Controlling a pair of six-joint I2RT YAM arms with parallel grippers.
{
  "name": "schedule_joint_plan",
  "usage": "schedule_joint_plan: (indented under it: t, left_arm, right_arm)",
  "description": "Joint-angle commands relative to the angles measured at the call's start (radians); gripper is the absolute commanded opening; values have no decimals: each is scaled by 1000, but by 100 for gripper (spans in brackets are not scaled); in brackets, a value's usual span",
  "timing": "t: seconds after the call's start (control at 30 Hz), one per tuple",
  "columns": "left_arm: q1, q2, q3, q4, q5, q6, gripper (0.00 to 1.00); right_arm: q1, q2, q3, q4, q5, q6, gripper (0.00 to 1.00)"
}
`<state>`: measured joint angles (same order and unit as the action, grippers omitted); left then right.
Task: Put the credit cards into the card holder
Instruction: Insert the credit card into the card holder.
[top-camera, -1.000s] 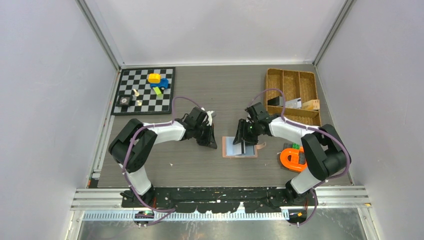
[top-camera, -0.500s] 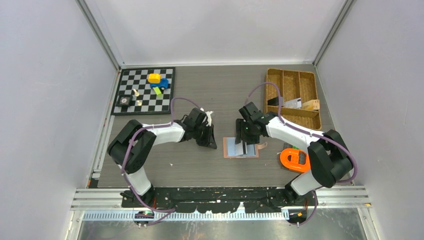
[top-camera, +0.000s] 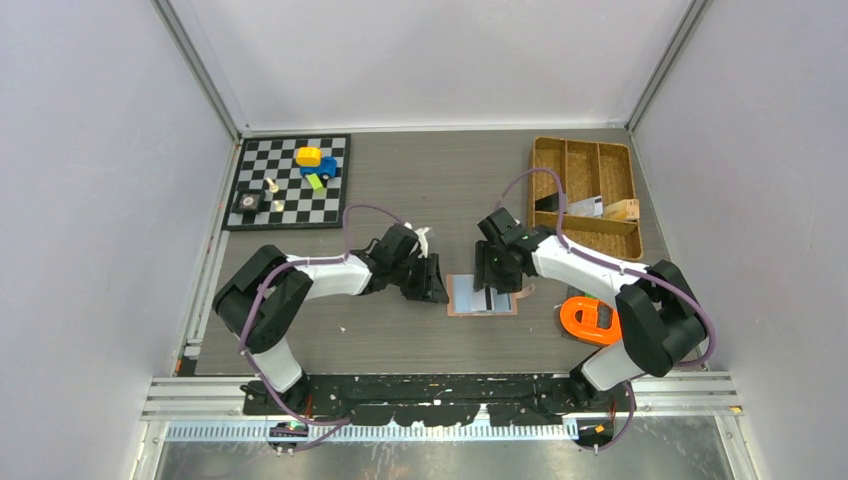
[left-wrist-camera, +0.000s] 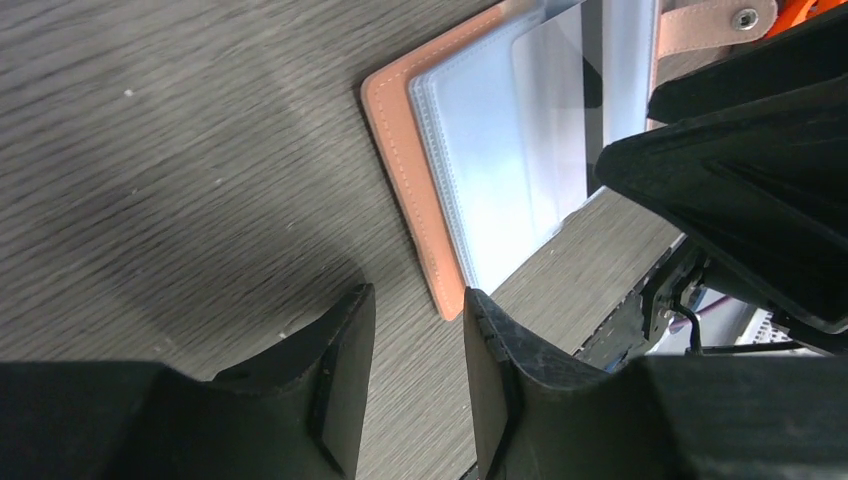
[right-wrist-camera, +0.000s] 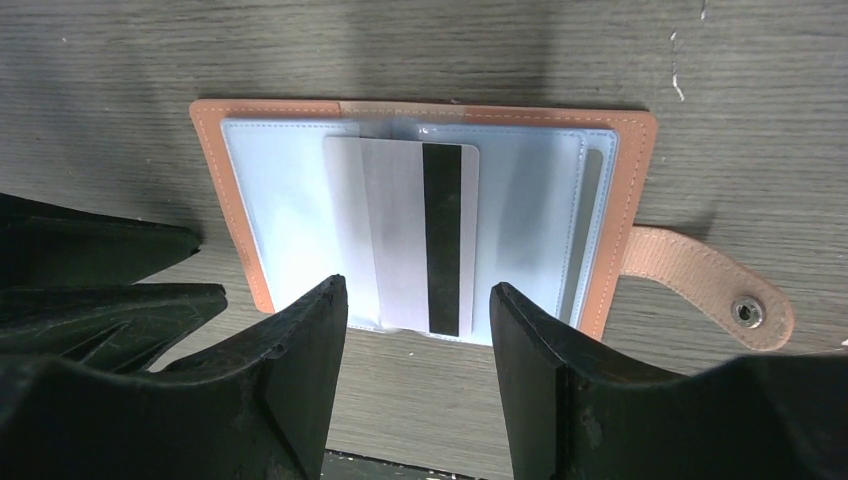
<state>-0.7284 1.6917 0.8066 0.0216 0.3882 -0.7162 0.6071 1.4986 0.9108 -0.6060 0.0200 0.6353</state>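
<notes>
I'm watching wallet (right-wrist-camera: 628, 190) lying open on bench (top-camera: 400, 180), striped card (right-wrist-camera: 400, 230) on its sleeves. Right hand (right-wrist-camera: 418, 310) hovering open above card; left hand (left-wrist-camera: 420, 310) sitting open at wallet's 9 o'clock.

Light's bright and even, coming from overhead, and the white walls (top-camera: 430, 60) look a bit washed out. Soft shadows sit under the arms (top-camera: 330, 272) on the table (top-camera: 450, 180). In the left wrist view the card holder (left-wrist-camera: 400, 150) has white glare on its clear sleeves, with 1 dark shadow blob on the wood beside it. The black fingers (left-wrist-camera: 335, 380) up close look blurry.
</notes>
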Motion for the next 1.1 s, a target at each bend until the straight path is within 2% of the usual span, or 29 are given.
schedule_joint_plan:
  t: [0.0, 0.23, 0.43, 0.63, 0.87, 1.07]
  left_arm:
    - [-9, 52, -25, 65, 1, -42, 41]
    - [-11, 94, -29, 102, 6, -53, 37]
    - [-13, 126, -29, 121, 8, -57, 27]
    - [-14, 151, -30, 134, 13, -57, 12]
    - [-14, 153, -30, 136, 11, -57, 3]
    - [-14, 160, -32, 136, -3, -57, 0]
  right_arm:
    - [6, -9, -12, 40, -6, 43, 60]
    - [6, 16, -36, 71, -6, 62, 59]
    - [6, 46, -43, 87, -58, 74, 56]
    - [18, 54, -36, 112, -83, 79, 53]
    - [34, 65, -30, 156, -102, 67, 50]
    - [44, 65, -28, 173, -100, 60, 49]
